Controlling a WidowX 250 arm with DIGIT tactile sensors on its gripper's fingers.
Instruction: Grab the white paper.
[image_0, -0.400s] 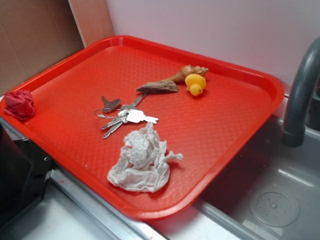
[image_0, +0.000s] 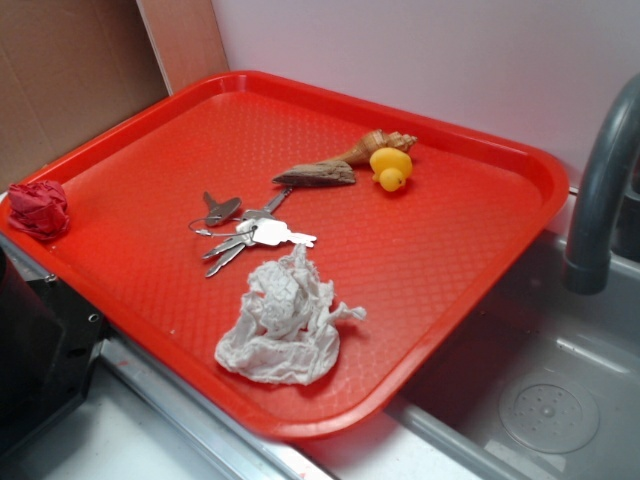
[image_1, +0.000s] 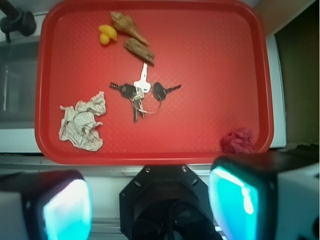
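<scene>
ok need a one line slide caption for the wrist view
Wrist view: open gripper above a red tray holding the white paper, keys and a yellow duck.

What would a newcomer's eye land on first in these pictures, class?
The big red tray fills the scene. On its near edge lies the white paper, a crumpled wad, with a bunch of keys just behind it at the middle. A yellow duck sits toward the far side, and a red paper wad rests at the left corner.
</scene>
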